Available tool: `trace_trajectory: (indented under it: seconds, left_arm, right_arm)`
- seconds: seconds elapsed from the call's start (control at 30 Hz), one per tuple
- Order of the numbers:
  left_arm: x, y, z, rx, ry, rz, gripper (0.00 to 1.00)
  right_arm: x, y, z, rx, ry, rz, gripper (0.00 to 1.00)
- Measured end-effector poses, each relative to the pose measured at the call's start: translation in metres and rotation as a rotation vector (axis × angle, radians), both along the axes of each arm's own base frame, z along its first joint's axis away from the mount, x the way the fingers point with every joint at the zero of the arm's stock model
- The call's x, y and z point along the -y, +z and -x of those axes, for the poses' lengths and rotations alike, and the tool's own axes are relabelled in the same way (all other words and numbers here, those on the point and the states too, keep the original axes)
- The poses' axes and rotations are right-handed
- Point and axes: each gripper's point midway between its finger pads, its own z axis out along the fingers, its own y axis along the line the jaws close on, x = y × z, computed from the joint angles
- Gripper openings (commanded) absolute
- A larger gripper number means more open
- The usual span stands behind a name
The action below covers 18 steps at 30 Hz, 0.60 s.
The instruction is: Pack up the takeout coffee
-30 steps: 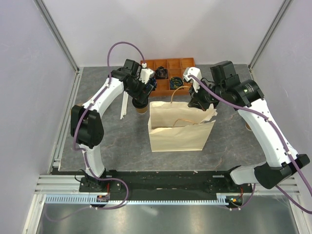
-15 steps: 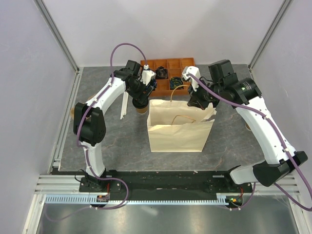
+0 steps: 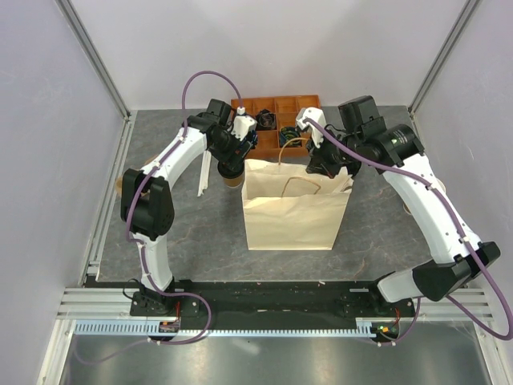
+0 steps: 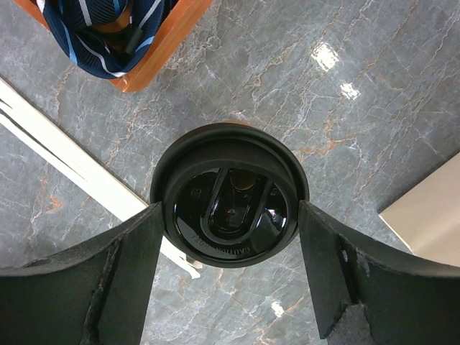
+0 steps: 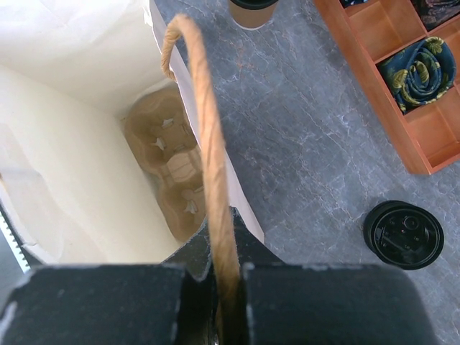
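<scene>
**Coffee cup straddled, bag held open**

The pick-up step is judged to be in hand. Nearest, the tan upright paper bag (image 3: 292,212) is held by its rim, which is pinched in the right end effector (image 5: 223,277). A brown moulded-pulp cup carrier (image 5: 169,172) is seen at the bag's bottom. Just beyond the bag's far left corner, the small tan kraft-paper cup with a round black lid (image 4: 230,205) is stood on the grey marbled tabletop (image 3: 160,233). It is straddled by the spread left end effector (image 3: 230,160); whether the fingers press yet cannot be told. A firm squeeze, a lift and a lowering into the carrier are called for next. An orange compartment tray (image 3: 276,108) is set at the far edge, and the whole is enclosed by white walls.
</scene>
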Motion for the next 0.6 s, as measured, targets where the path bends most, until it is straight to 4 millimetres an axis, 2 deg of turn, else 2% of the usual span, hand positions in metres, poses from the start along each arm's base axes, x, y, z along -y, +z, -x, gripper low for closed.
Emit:
trace_trajectory:
  seconds: [0.33, 0.6]
  left_arm:
    - [-0.0017, 0.0056, -0.0060, 0.051, -0.012, -0.039, 0.88]
    - [-0.0011, 0.0050, -0.0052, 0.056, -0.025, -0.046, 0.88]
  right_arm:
    - [-0.0018, -0.0002, -0.0032, -0.001, 0.002, 0.001, 0.00]
    - [-0.0033, -0.0002, -0.0062, -0.003, 0.003, 0.002, 0.00]
